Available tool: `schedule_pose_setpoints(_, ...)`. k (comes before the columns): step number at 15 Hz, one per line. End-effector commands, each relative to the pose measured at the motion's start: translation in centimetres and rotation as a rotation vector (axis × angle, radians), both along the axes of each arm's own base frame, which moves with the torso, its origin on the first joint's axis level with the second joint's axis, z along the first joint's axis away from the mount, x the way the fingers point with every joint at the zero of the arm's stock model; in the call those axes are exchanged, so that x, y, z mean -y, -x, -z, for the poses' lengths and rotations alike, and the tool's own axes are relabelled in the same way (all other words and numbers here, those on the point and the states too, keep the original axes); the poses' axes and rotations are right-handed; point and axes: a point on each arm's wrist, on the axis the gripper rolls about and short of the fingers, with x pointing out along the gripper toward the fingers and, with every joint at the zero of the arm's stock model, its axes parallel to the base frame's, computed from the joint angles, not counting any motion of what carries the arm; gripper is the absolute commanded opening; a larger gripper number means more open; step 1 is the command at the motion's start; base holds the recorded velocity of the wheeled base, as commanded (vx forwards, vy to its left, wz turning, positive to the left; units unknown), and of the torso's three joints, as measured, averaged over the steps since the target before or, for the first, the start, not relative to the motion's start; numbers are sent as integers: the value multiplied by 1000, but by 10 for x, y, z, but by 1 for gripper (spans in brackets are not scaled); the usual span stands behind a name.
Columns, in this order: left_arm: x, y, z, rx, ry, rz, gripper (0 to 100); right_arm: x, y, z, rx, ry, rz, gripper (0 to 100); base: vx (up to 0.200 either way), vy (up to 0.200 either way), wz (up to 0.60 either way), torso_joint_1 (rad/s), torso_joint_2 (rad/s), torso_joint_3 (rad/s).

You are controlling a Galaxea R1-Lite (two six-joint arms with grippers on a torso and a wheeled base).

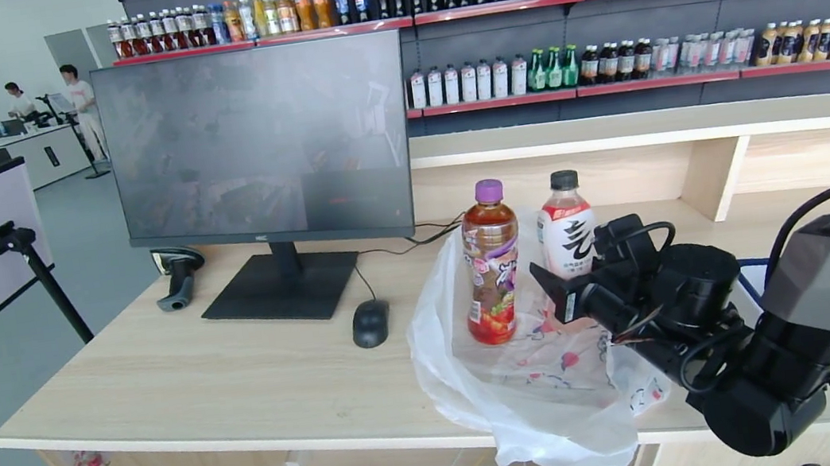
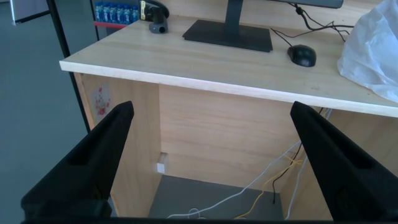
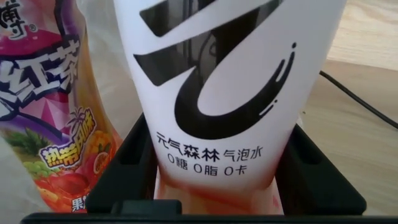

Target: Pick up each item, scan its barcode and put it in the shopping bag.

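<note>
Head view: the right tool [image 1: 568, 286] sits low at the white plastic bottle with a black cap and bold black lettering [image 1: 567, 235], which stands upright on the light wooden tabletop [image 1: 226, 378]. Just beside it, toward the robot's left, stands an amber tea bottle with a purple cap and a fruit-printed label [image 1: 492, 267], also upright. Both bottles rest on the spread plastic of a translucent white shopping bag [image 1: 535, 417] that droops over the tabletop's near edge. Whether they stand inside the bag's mouth or merely on top of it is unclear.

In the right wrist view the white bottle [image 3: 217, 93] stands between the right tool's [image 3: 217, 127] two black fingers [image 3: 134, 158]. These are drawn in against its sides and clasp its lower part. The tea bottle [image 3: 50, 124] is next to it, outside the grip.

In the left wrist view the left tool [image 2: 211, 109] hangs in front of the tabletop and below its edge. Its fingers [image 2: 102, 146] are spread wide with nothing between them.

Farther left on the tabletop are a dark flat monitor on a square black stand [image 1: 255, 146], a black computer mouse [image 1: 371, 323] and a black handheld barcode scanner [image 1: 179, 278]. Behind are red-edged shelves of drink bottles [image 1: 498, 9].
</note>
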Motion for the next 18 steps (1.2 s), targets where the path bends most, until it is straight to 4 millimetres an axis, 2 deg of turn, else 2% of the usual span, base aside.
schedule_pose_setpoints(1,0,0,0,1,1,0,100,1,4,-1,-3,1,0,0,0,0,0,0,0,0)
schedule_pose_setpoints(8,0,0,0,1,1,0,100,5,6,1,-18,8,7,0,0,0,0,0,0,0)
schedule_pose_setpoints(9,0,0,0,1,1,0,100,5,6,1,-20,8,7,100,0,0,0,0,0,0)
schedule_pose_setpoints(15,0,0,0,1,1,0,100,7,7,-5,-4,2,10,100,0,0,0,0,0,0)
schedule_pose_setpoints(18,0,0,0,1,1,0,100,10,14,-15,13,-5,12,100,0,0,0,0,0,0)
